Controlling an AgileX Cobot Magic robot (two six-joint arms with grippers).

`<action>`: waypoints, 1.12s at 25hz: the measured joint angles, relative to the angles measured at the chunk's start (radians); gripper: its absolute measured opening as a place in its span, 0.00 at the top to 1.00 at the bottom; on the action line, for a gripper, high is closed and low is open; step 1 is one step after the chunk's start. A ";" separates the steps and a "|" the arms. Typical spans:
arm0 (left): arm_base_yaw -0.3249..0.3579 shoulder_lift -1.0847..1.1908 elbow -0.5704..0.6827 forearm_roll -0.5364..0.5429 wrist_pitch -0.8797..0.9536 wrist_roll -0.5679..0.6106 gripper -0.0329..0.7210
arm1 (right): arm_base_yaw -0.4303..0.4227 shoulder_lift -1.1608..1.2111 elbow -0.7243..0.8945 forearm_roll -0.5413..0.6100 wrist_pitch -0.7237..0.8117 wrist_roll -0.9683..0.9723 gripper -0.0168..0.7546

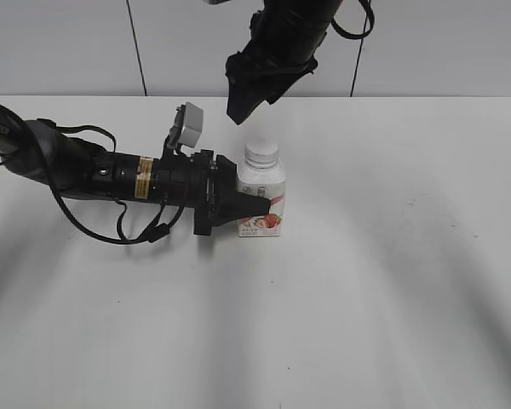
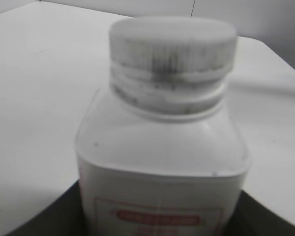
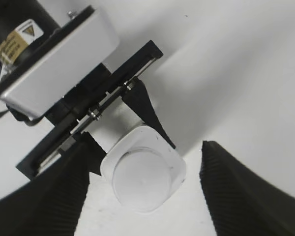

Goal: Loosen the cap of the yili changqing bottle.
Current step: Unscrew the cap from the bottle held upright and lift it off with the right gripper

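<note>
The yili changqing bottle (image 1: 262, 203) stands upright on the white table, white with a pink-red label. Its white ribbed cap (image 1: 261, 153) sits on the neck. My left gripper (image 1: 245, 207) reaches in from the left and is shut on the bottle's body; in the left wrist view the bottle (image 2: 162, 167) fills the frame between the dark fingers, cap (image 2: 173, 44) above. My right gripper (image 1: 245, 102) hangs above the cap, apart from it. In the right wrist view its fingers (image 3: 145, 196) are open wide on either side of the cap (image 3: 141, 183), seen from above.
The white table (image 1: 392, 281) spreads around the bottle. The left arm with its cables (image 1: 85, 170) lies across the table's left half. A grey wall with dark seams (image 1: 136, 43) stands behind. The left wrist camera housing (image 3: 54, 64) shows close beside the bottle.
</note>
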 joint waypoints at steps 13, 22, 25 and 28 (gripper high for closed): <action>0.001 0.000 0.000 -0.002 0.000 -0.022 0.47 | 0.000 0.000 0.038 -0.048 0.000 0.651 0.26; 0.001 0.000 0.000 -0.003 0.000 -0.027 0.47 | 0.000 0.000 0.086 -0.051 0.000 0.715 0.26; 0.001 0.000 0.000 -0.003 0.000 -0.027 0.47 | 0.000 0.000 0.086 -0.052 0.000 0.728 0.26; 0.001 0.000 0.000 -0.003 0.000 -0.027 0.47 | 0.000 0.006 0.086 -0.037 0.000 0.732 0.26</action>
